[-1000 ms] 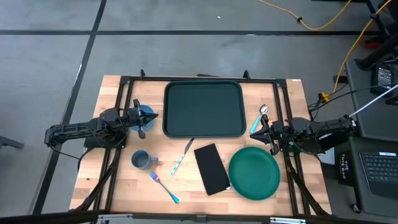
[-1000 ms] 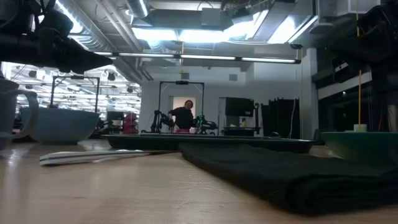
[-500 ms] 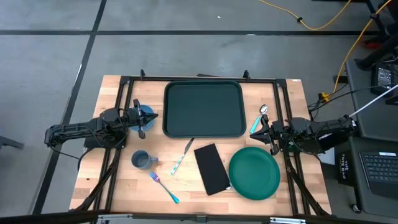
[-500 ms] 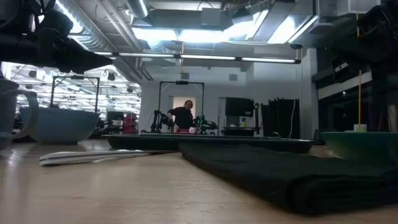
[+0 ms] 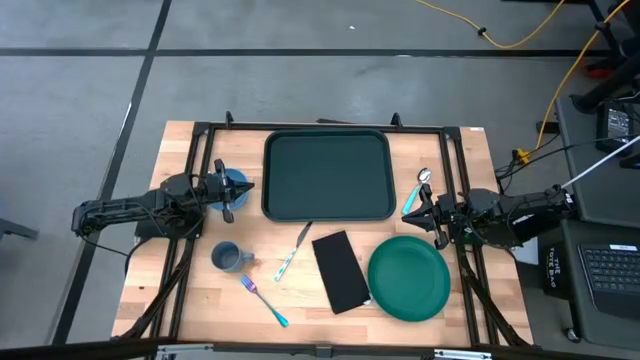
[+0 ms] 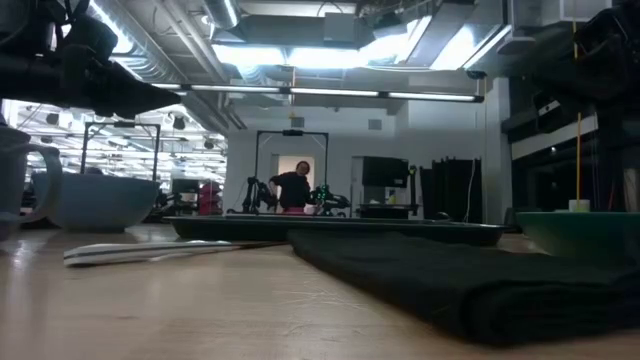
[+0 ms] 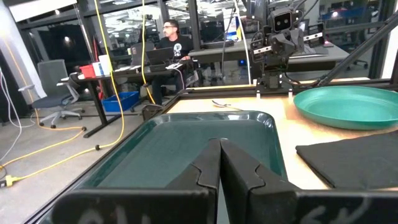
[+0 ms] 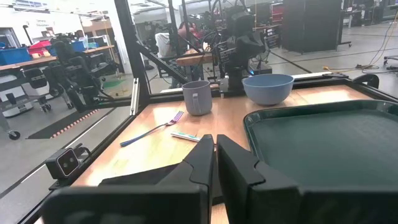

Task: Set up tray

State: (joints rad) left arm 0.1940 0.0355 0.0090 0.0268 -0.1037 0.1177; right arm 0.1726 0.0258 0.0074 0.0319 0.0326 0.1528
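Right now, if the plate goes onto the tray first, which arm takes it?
Probably the right. The right claw sits just above the green plate on that side of the table, empty and shut. The left claw waits across the tray, over the blue bowl.

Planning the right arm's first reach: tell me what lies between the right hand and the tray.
In the high view, a teal-handled spoon lies on the bare wood between the right hand and the tray.
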